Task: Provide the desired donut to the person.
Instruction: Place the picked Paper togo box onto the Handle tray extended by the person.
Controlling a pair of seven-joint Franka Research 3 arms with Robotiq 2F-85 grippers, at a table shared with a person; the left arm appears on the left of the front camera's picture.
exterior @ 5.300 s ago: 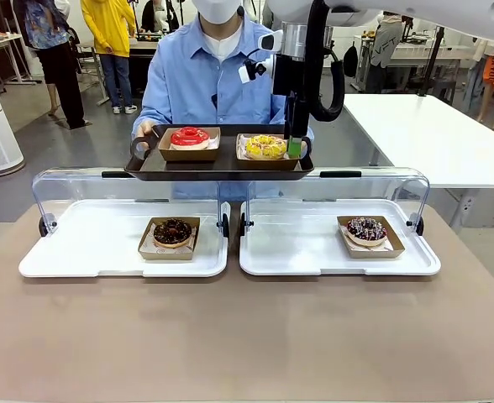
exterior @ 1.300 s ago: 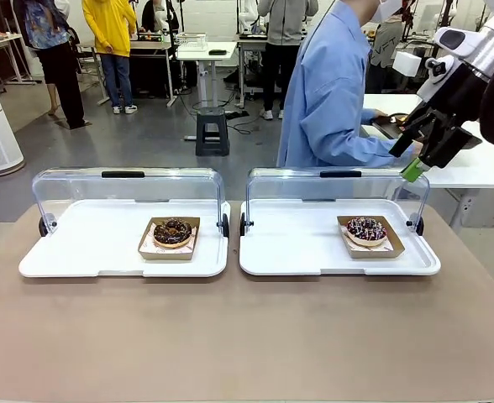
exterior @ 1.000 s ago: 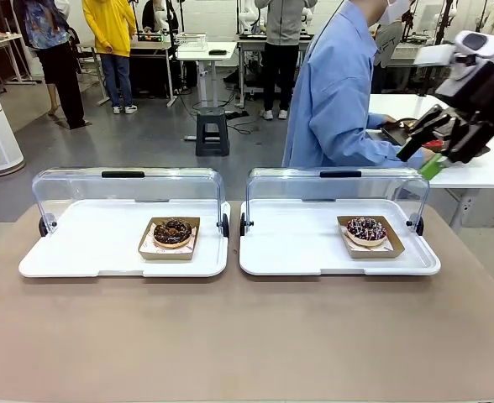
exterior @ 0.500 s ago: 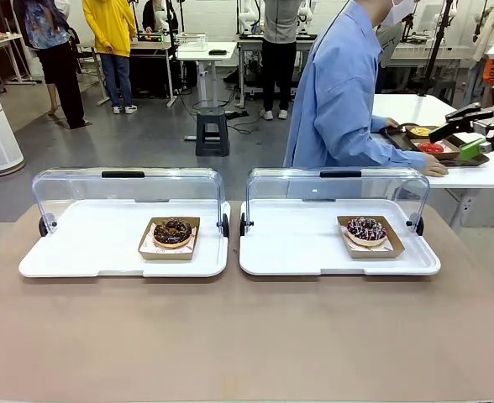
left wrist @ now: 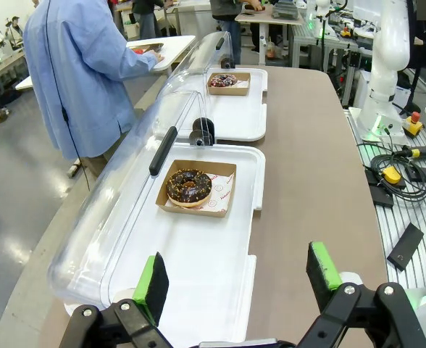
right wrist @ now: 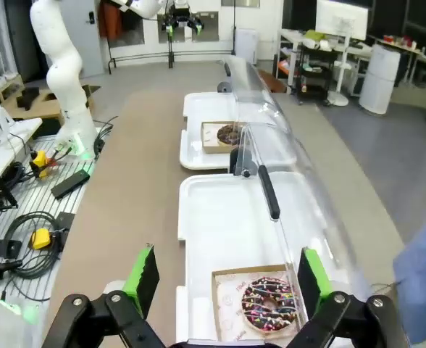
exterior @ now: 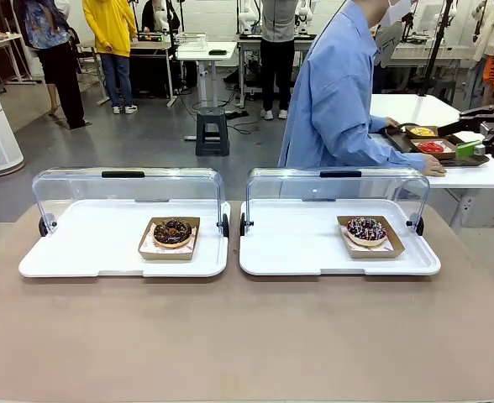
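While the person [exterior: 335,92] stood turned to a side table over the dark tray [exterior: 436,144], both donuts lay in their display trays, the chocolate donut [left wrist: 189,186] and the sprinkled donut [right wrist: 269,302]. The left gripper [left wrist: 237,283] and right gripper [right wrist: 224,286] gaped wide, empty. Handover looked done; next needed a fresh request.

Stool [exterior: 211,132] beyond clear tray covers [exterior: 128,186]

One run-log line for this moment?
person: turned to side table, hand on dark tray | two donuts on white trays | left gripper: open | right gripper: open
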